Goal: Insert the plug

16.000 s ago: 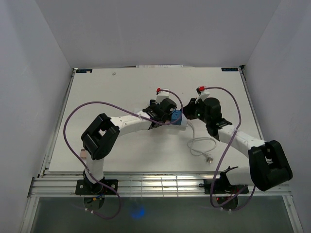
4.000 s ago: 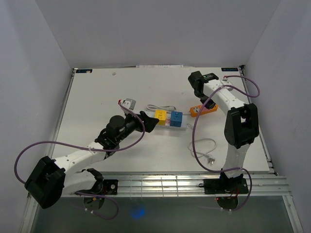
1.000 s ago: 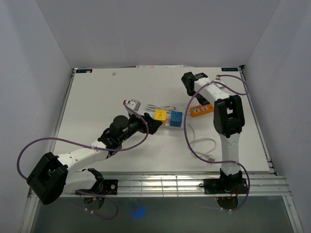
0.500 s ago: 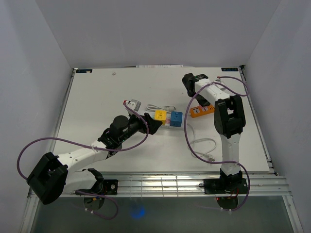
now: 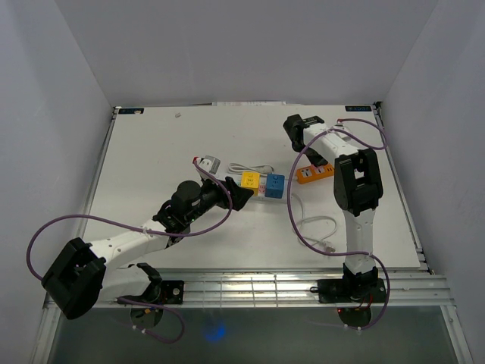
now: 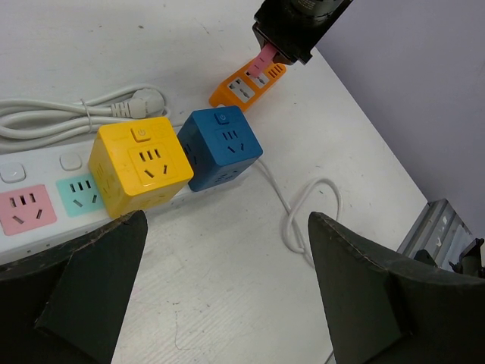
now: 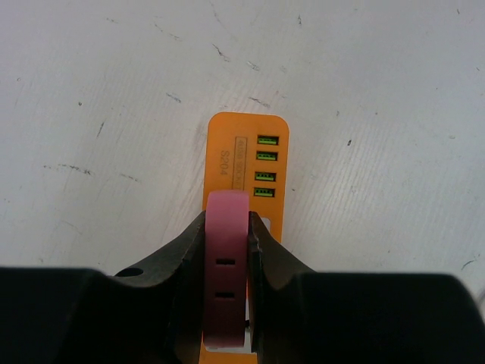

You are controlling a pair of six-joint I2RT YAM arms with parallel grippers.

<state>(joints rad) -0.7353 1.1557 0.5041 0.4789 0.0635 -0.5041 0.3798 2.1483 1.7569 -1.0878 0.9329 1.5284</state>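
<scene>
My right gripper (image 7: pixel 226 227) is shut on a pink plug (image 7: pixel 226 265). It holds the plug upright over the socket end of an orange power strip (image 7: pixel 246 159) with green USB ports. The plug's prongs are hidden. In the top view the right gripper (image 5: pixel 307 154) points down at the orange strip (image 5: pixel 317 174). The left wrist view also shows the pink plug (image 6: pixel 267 57) and the orange strip (image 6: pixel 244 87). My left gripper (image 6: pixel 227 227) is open and empty, raised over the table just in front of the cubes; in the top view the left gripper (image 5: pixel 241 196) is beside them.
A white power strip (image 6: pixel 30 205) carries a yellow cube adapter (image 6: pixel 140 163) and a blue cube adapter (image 6: pixel 221 144). A coiled cord (image 6: pixel 68 117) lies behind it. A loose white cable (image 5: pixel 318 231) loops on the table near the right arm.
Over the last four seconds my right gripper shifted left over the orange strip, and my left gripper moved closer to the cubes. In the last half second nothing visibly moved.
</scene>
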